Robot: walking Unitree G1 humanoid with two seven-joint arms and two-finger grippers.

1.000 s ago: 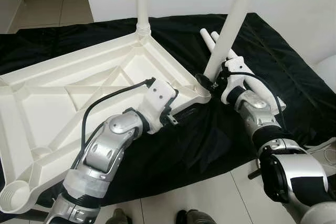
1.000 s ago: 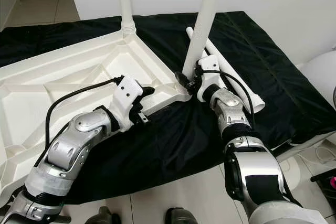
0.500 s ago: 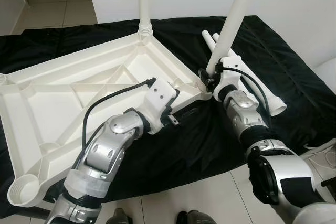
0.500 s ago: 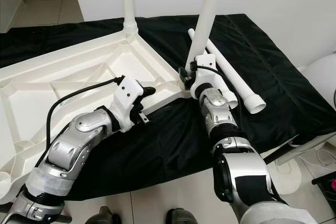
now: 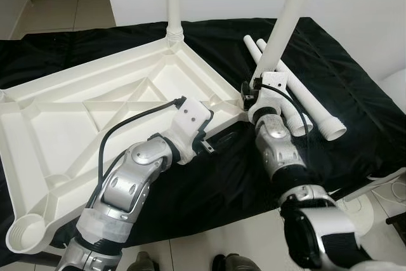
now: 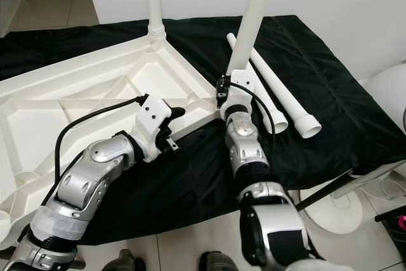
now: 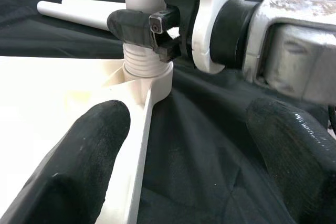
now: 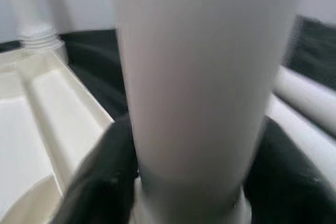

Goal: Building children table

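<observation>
1. Partly cut off: both upright table legs run out of the frame's top — far leg point(image 5: 172, 1) at upper centre, near leg point(image 5: 288, 17) right of centre.
2. Right gripper point(image 7: 149, 29) clenched around the near leg's base, just above the corner socket point(image 7: 144, 74).
3. Left gripper point(image 5: 209, 132) spread wide, straddling the upturned tabletop's point(image 5: 76, 125) front edge — gripping nothing.
4. Two loose legs point(image 5: 304, 103) lie on black cloth point(image 5: 355, 93), right.

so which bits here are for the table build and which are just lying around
In use: tabletop, upside down; leg in the right gripper; fitted leg; two spare legs; left gripper.
Lying about: black cloth; white stand.
</observation>
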